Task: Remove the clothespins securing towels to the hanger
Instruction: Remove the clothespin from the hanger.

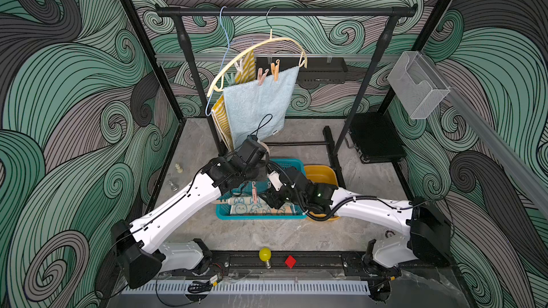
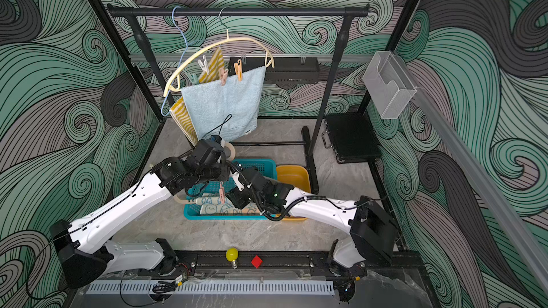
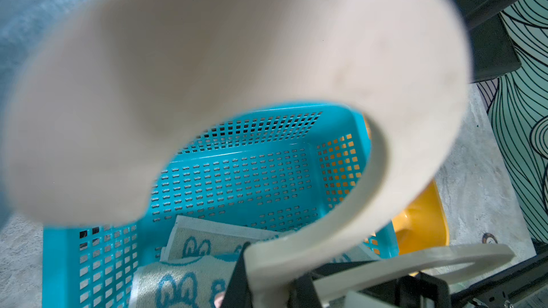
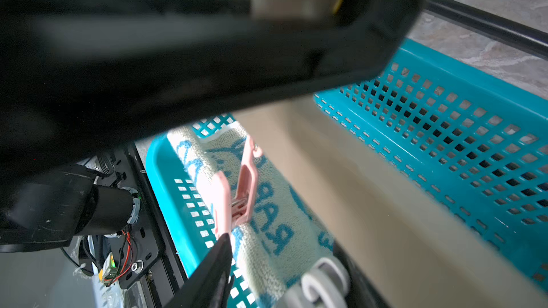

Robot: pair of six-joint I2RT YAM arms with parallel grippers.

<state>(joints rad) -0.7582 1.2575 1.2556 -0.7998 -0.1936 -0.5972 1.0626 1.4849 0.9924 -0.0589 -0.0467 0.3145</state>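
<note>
Clothespin (image 4: 237,194), pink, sits clipped on the bunny towel (image 4: 275,232) draped over the hanger (image 3: 385,262) inside the basket (image 4: 444,119). Its long axis runs straight ahead of the nearer right gripper (image 4: 272,250), whose half-spread jaws hold nothing. The left gripper (image 3: 269,284) clamps the hanger.

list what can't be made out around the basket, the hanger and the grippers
- left wrist view: blurred cream hanger, close to the lens, hides part of the basket.
- both top views: mint clothespins mostly behind blue towel.
</note>
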